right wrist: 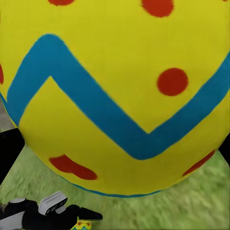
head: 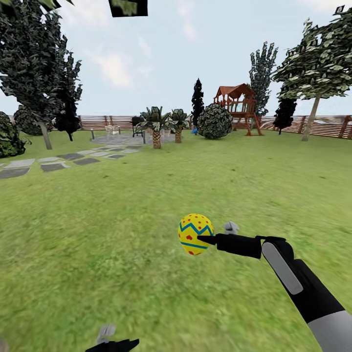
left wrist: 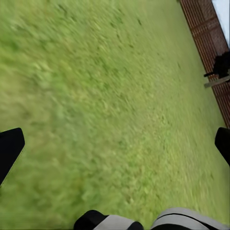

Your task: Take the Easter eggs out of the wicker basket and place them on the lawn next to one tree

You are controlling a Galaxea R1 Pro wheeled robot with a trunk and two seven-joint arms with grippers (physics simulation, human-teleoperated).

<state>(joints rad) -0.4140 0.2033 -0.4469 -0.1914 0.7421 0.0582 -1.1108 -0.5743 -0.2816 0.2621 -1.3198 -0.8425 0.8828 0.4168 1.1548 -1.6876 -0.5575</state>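
At the bottom edge of the head view, the left pincer (head: 113,345) is mostly cut off; only dark finger ends show above blurred grass. In the left wrist view its two dark fingertips (left wrist: 10,148) sit at opposite edges, spread wide with nothing between them, over the lawn (left wrist: 105,105), with a brown slat fence (left wrist: 206,33) running along one side.

Further out, the right arm reaches in from the lower right of the head view. The right pincer (head: 201,240) pinches an Easter egg (head: 194,233), held in the air above the grass. The egg is yellow with a blue zigzag band and red dots. Its long axis stands roughly upright, slightly tilted; which end is narrower is hard to tell. In the right wrist view the egg (right wrist: 120,91) is so close that its edges are cropped, and the dark fingertips show on either side of it. Below it, a small patch of a second yellow patterned object (right wrist: 84,224) peeks out beside the dark left arm, too small to identify.

Far off lie grey stepping stones (head: 54,161), two short palms (head: 156,129), a round shrub (head: 215,121), a wooden playset (head: 238,105), and a grey-trunked tree (head: 313,115) at the right.
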